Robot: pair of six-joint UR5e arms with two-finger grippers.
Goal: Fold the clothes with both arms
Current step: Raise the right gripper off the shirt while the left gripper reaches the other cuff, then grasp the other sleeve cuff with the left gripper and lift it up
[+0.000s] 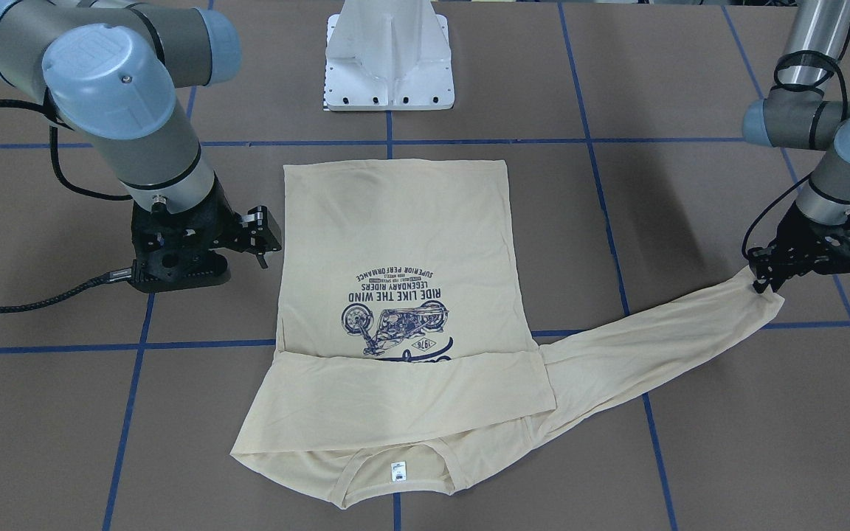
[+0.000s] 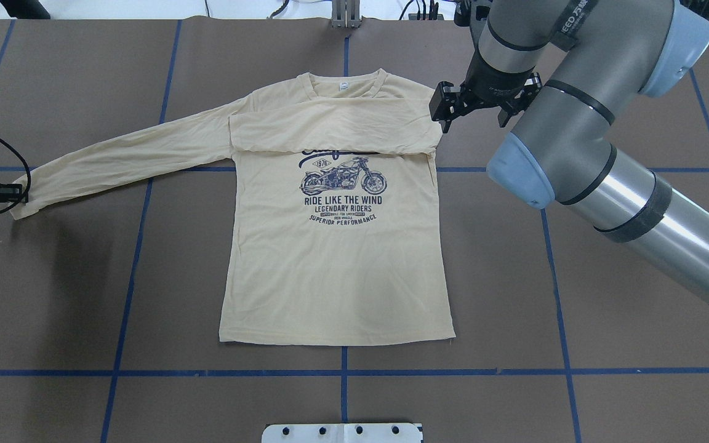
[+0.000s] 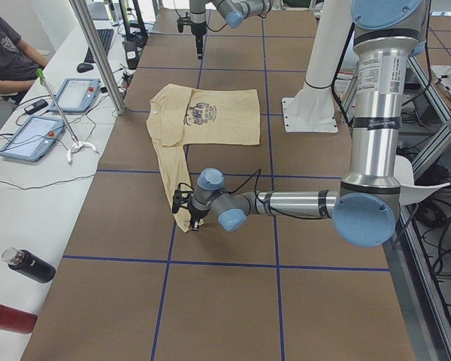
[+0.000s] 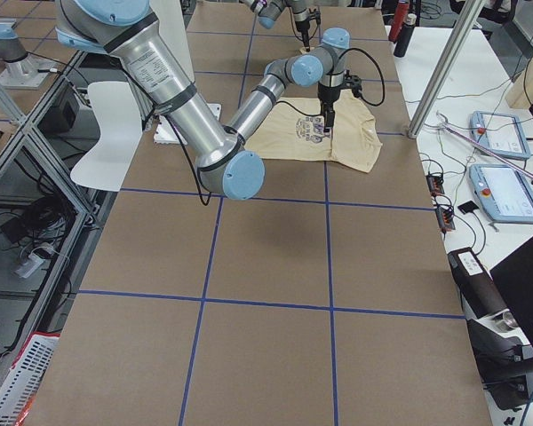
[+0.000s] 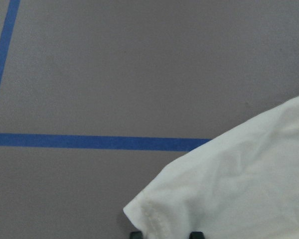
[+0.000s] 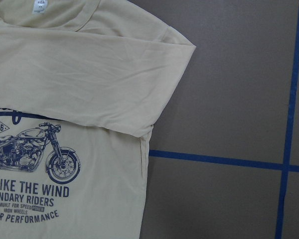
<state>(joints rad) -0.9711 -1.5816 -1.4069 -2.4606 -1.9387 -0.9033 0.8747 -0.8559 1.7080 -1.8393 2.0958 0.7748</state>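
L gripper [image 1: 763, 284] clamped on cuff [image 5: 157, 219]; sleeve [image 2: 127, 154] stretched out L | T-shirt [image 2: 336, 271] flat on table [image 2: 84, 295], print up; other sleeve [image 2: 330, 126] folded across chest | R gripper [image 2: 472, 118] beside that fold; jaws open | adv: lift low; carry cuff across w/o dragging body

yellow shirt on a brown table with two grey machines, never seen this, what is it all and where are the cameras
Those are two grey-and-silver jointed robot arms, a right arm and a left arm, set to fold the pale yellow long-sleeved T-shirt lying flat on the brown table. Two pictures look down from opposite sides, two from the table's ends, two from wrist cameras. One sleeve is folded across the chest; the other sleeve stretches out sideways. The left hand sits at its cuff; whether it pinches it is unclear. The right hand is beside the shirt's shoulder, holding nothing.
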